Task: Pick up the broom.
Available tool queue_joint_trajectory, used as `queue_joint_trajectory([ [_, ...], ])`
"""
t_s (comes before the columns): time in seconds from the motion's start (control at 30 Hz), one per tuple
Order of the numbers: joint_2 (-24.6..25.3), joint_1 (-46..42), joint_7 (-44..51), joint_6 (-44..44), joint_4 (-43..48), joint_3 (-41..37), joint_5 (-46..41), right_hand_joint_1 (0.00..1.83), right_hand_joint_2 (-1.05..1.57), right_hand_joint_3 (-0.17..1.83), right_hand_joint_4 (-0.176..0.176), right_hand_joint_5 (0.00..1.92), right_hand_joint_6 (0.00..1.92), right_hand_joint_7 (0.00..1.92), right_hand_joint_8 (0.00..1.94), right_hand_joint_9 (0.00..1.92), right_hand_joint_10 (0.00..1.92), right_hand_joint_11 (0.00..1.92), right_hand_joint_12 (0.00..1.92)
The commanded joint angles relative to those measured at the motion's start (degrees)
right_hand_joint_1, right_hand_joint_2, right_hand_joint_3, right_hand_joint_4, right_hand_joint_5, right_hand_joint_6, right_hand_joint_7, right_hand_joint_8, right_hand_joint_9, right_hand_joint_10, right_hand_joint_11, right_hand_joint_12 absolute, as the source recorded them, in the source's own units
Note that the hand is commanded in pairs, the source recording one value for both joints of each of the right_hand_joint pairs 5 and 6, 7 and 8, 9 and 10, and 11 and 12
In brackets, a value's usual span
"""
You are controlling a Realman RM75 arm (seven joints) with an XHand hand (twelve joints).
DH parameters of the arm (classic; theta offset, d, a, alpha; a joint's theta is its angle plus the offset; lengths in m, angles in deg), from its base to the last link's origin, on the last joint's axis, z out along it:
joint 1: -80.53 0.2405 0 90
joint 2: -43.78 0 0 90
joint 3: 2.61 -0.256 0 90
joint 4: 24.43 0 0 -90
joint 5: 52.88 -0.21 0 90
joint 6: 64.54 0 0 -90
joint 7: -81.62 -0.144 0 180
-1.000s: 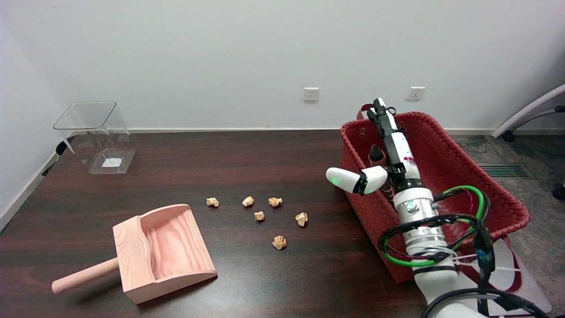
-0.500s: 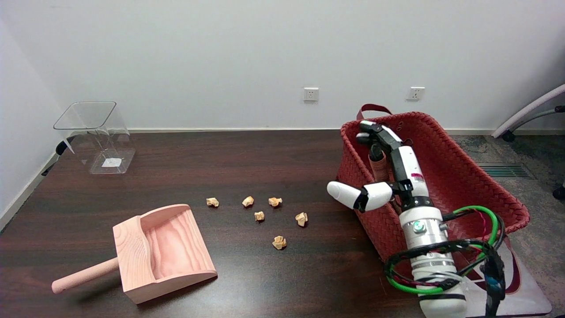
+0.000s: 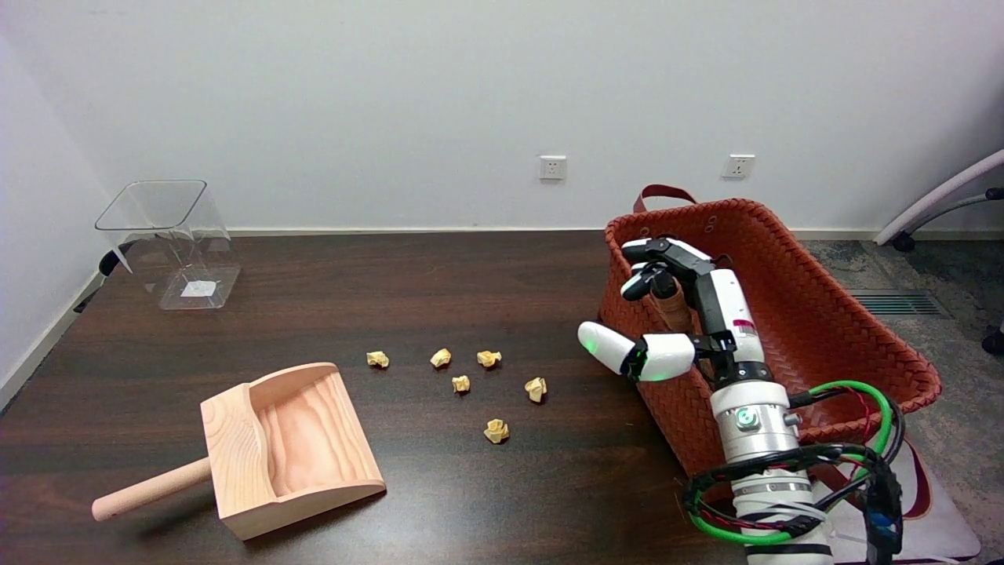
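Observation:
The broom (image 3: 672, 303) stands inside the red woven basket (image 3: 831, 314); only the brown top of its handle shows, leaning against the basket's left wall. My right hand (image 3: 706, 306) reaches into the basket from the lower right. Its fingers (image 3: 637, 288) curl down over the handle's tip and touch it. The thumb (image 3: 623, 353) sticks out to the left, outside the basket wall, well apart from the handle. The rest of the broom is hidden by the hand and the basket.
A wooden dustpan (image 3: 286, 447) lies at the front left of the dark table (image 3: 392, 282). Several crumpled paper scraps (image 3: 536, 388) are scattered mid-table. A clear plastic bin (image 3: 169, 239) stands at the back left. The basket sits at the table's right edge.
The hand has pulled back toward me, and its fingers went from straight out over the basket to curled over the broom handle's tip. The thumb stays spread.

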Motion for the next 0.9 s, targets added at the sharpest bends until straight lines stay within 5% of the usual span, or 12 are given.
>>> queue_joint_trajectory([
  [0.03, -0.6, 1.2, -2.8, 1.1, 0.8, 1.2, 1.7, 1.02, -0.08, 0.82, 0.0, 0.7, 0.7, 1.08, 1.08, 0.7, 0.7, 0.7, 0.7],
  [0.4, -1.0, 2.3, -2.8, 1.3, 2.2, 0.8, 0.4, 1.05, 0.02, 0.78, 0.0, 0.76, 0.76, 1.19, 1.19, 0.76, 0.76, 0.76, 0.76],
  [0.6, -1.0, 3.1, -2.8, 1.5, 2.6, 0.9, 0.2, 1.02, 0.18, 0.89, 0.0, 1.36, 1.36, 1.57, 1.57, 1.36, 1.36, 1.36, 1.36],
  [0.73, -1.0, 3.6, -2.8, 1.2, 2.9, 0.9, -0.2, 1.0, 0.33, 0.93, 0.0, 1.92, 1.92, 1.79, 1.79, 1.92, 1.92, 1.92, 1.92],
  [0.9, -1.0, 3.9, -2.8, 1.1, 2.9, 0.9, -0.3, 1.0, 0.2, 0.99, 0.0, 1.92, 1.92, 1.92, 1.92, 1.92, 1.92, 1.92, 1.92],
])
